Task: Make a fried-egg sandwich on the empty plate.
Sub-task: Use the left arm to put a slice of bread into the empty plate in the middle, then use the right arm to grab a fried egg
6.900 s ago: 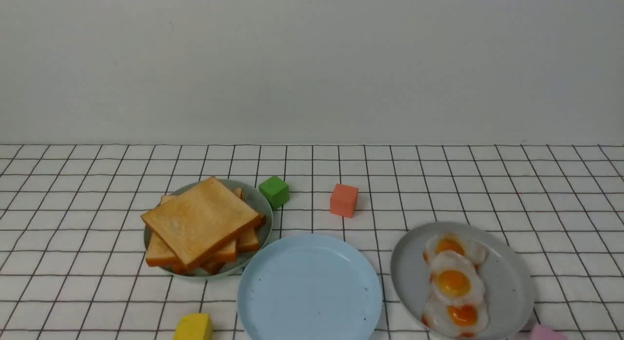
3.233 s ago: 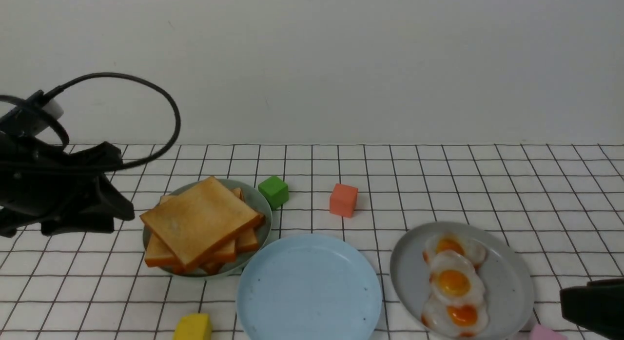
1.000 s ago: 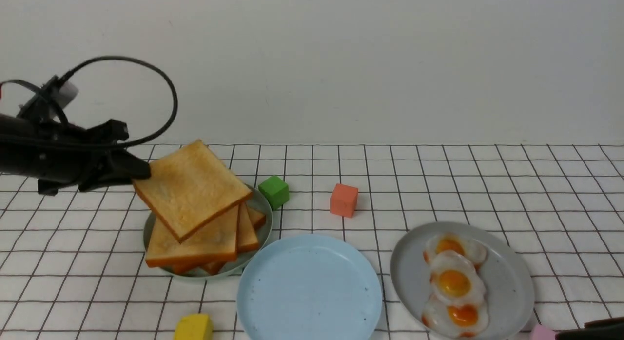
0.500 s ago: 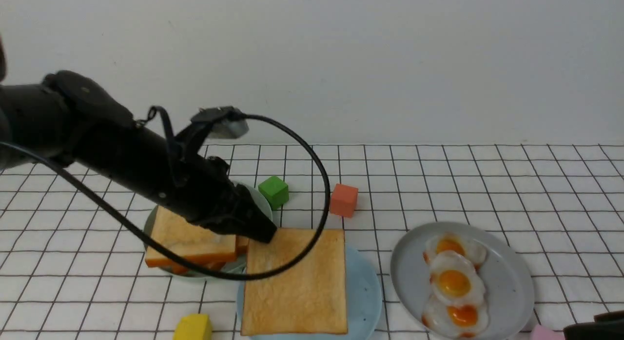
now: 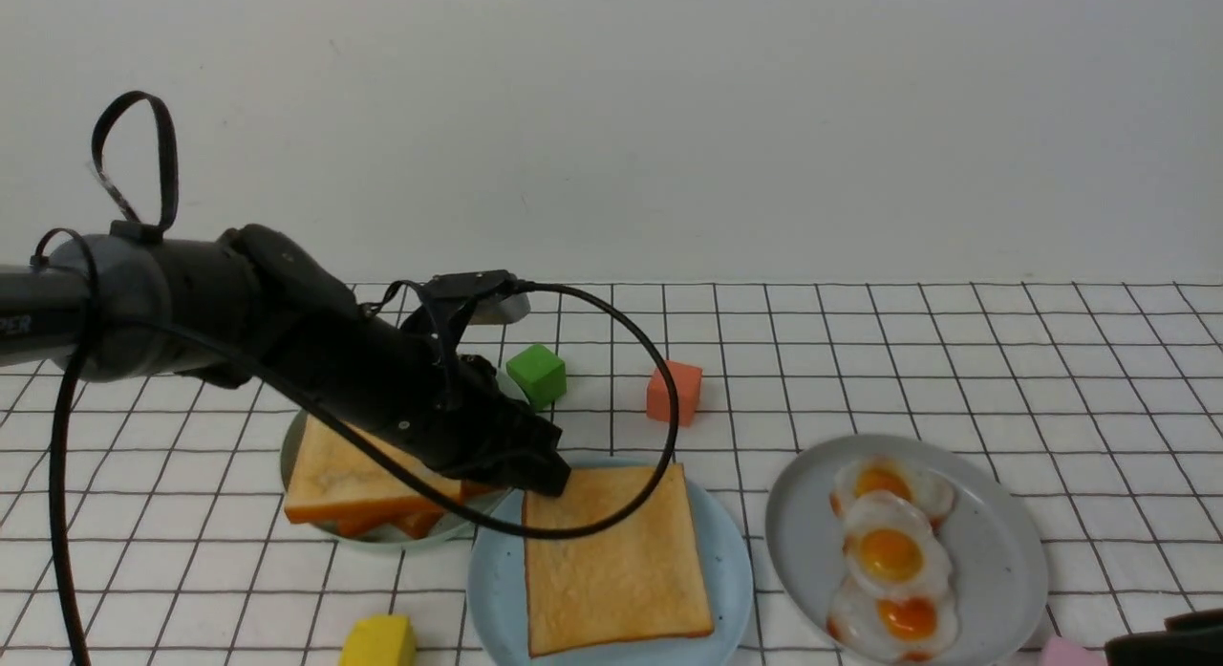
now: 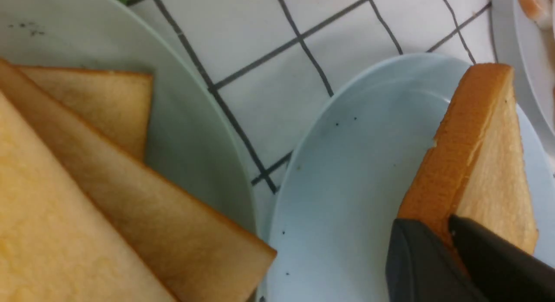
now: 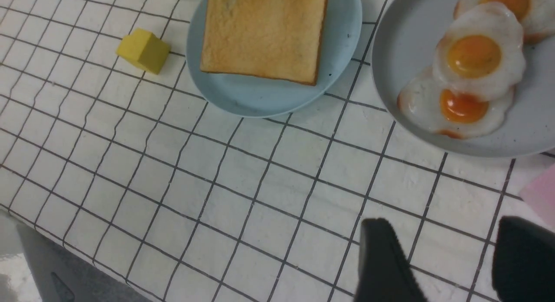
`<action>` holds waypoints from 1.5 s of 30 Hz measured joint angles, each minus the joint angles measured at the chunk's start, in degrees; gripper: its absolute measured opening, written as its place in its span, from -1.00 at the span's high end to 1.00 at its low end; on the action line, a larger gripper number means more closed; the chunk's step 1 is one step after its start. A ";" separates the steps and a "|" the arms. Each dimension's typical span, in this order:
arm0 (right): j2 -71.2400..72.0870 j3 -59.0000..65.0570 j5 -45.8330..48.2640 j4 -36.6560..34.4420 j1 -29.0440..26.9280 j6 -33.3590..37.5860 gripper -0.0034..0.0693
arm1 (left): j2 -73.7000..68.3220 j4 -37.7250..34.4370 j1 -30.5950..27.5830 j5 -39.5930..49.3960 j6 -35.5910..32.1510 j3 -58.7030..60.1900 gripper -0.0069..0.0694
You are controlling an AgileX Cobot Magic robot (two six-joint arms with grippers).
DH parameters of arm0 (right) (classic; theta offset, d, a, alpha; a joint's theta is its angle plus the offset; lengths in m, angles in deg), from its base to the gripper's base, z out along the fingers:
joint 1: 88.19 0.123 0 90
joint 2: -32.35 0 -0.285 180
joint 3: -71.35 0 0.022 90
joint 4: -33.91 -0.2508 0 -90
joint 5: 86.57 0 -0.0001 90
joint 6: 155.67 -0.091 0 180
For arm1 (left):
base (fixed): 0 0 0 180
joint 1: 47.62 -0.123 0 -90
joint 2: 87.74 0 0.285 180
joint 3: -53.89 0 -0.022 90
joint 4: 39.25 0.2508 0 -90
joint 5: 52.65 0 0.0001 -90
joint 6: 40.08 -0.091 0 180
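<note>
At its wrist alone, left hand clamps toast.

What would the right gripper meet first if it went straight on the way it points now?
Probably the grey plate, at its near rim beside the nearest fried egg. The open right gripper hangs over checked tablecloth; if tilted downward, cloth comes first.

On the middle plate, one toast slice, pinched at its far left corner by the left gripper. Just left, the toast-pile plate; right and apart, the egg plate with three overlapping eggs. Behind the middle plate, a left block and a right block; before the toast-pile plate, a near block.
</note>
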 joint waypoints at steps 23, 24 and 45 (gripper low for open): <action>-30.68 -7.99 -13.43 1.43 -4.67 -6.97 -0.11 | 14.32 18.92 0.16 14.24 17.42 -8.80 -0.78; -33.10 -9.11 -13.30 1.43 -5.95 -7.12 -0.11 | 16.65 18.24 0.55 16.55 17.54 -9.56 -0.71; -56.43 -11.62 -22.19 -18.31 -10.69 20.10 -0.11 | 47.20 21.80 23.98 8.48 27.95 11.71 0.85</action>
